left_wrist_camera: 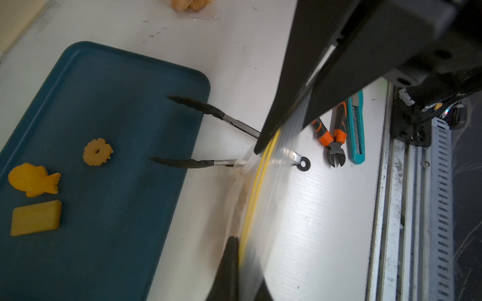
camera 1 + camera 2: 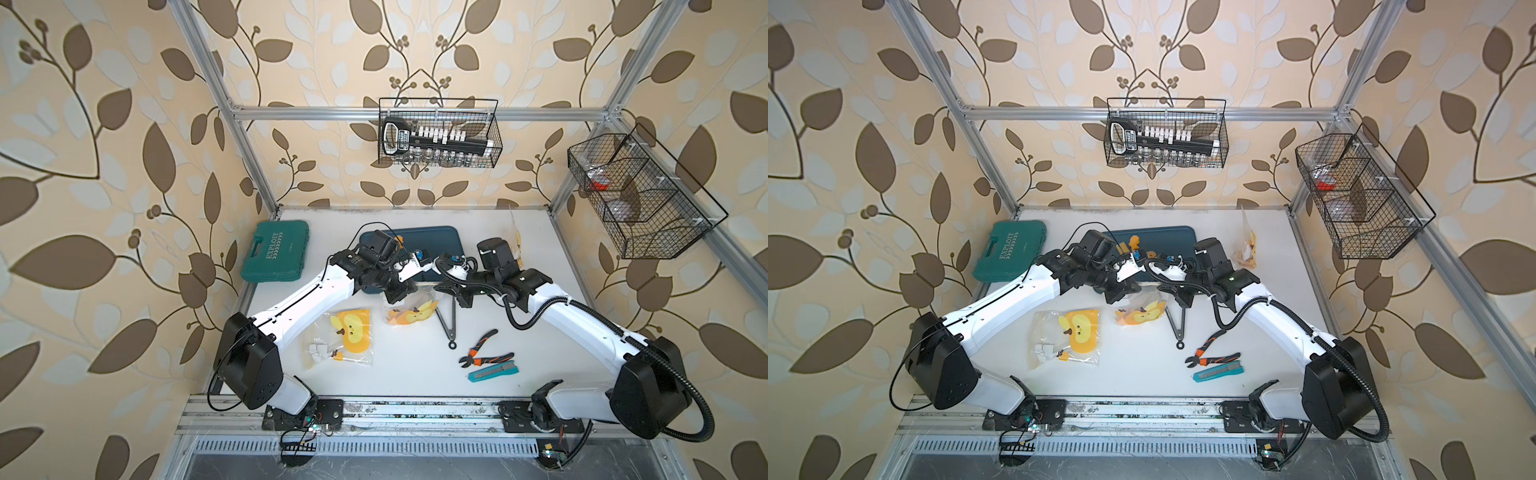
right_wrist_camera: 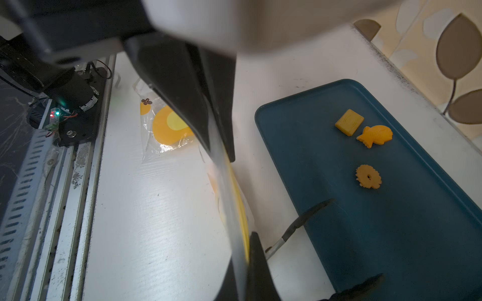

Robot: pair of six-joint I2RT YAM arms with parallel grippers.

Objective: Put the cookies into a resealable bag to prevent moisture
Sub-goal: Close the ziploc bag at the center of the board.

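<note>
Three cookies (image 1: 98,152) lie on the blue tray (image 1: 117,104) near the worktop's back edge, not yet bagged. Your left hand (image 2: 398,296) and right hand (image 2: 460,300) are each pressed together on the zip edge of the clear bag (image 2: 413,316), stretched between them just in front of the tray. You look to be working the bag's mouth. Next, free one hand for the tongs (image 1: 198,106) lying beside it, and let the other hold the mouth open.

Tray (image 2: 434,239) mostly hidden by arms (image 2: 307,299); bag (image 1: 260,198) contents blurred, can't ID.
</note>
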